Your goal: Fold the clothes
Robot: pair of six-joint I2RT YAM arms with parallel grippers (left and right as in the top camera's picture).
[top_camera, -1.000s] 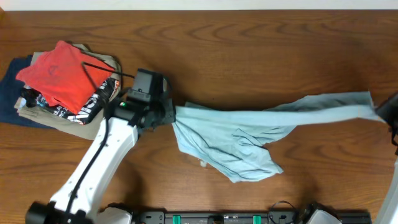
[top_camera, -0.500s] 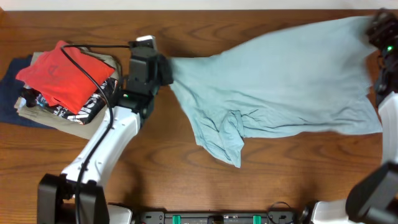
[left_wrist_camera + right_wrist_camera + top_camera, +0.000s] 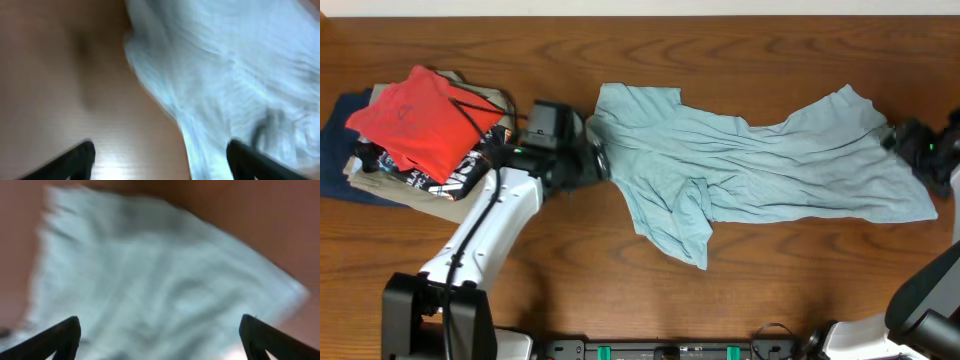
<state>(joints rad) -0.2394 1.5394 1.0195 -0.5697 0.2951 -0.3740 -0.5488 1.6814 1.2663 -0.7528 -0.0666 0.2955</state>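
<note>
The light blue shirt [image 3: 760, 170] lies spread across the middle of the table [image 3: 720, 50], opened out but wrinkled, with no fold in it yet. It stretches the whole way between the two grippers. The left gripper [image 3: 592, 160] sits at the shirt's left edge, and its wrist view shows the fingers wide apart with bare wood under them and the cloth just ahead, so it is released and grips nothing. The right gripper [image 3: 907, 143] sits at the shirt's right edge. Its wrist view likewise shows spread fingers with cloth lying beyond them, so it too is let go and empty. One rumpled, doubled-over flap [image 3: 682, 220] hangs off the shirt's lower left part, below and to the side of the left gripper. Behind the left gripper, on the side away from the shirt, a pile of clothes [image 3: 390, 175] rests with a red garment [image 3: 415, 115] on top. Judging from this, the shirt is at the laying-out stage: smoothing the flap and every actual fold remain to be done.
</note>
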